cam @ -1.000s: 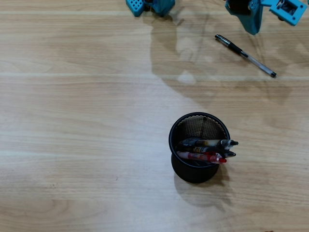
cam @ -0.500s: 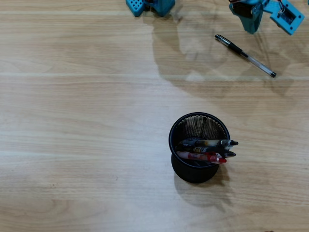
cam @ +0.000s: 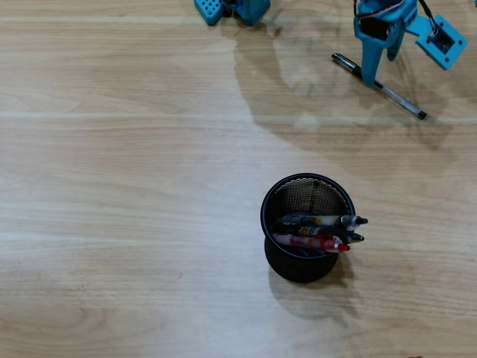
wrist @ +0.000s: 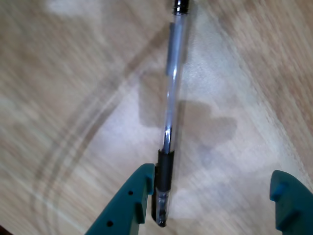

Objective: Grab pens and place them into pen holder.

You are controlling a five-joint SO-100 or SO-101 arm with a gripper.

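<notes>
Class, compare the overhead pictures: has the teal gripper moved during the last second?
Yes. The teal gripper has come down the overhead view from the top edge to the clear ballpoint pen lying on the wooden table; that pen stayed put.

The gripper (wrist: 215, 200) is teal, the pen (wrist: 171, 112) clear with a black grip, the cup (cam: 307, 227) black mesh holding red and black pens, the table (cam: 134, 186) pale wood-grain.

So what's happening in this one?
A teal robot arm is clearing pens off a wooden table into a black mesh pen holder. Three pens already sit in it. The open claw is lowered around the last pen, a clear one lying flat, with one finger against its black grip; nothing is lifted yet.
</notes>
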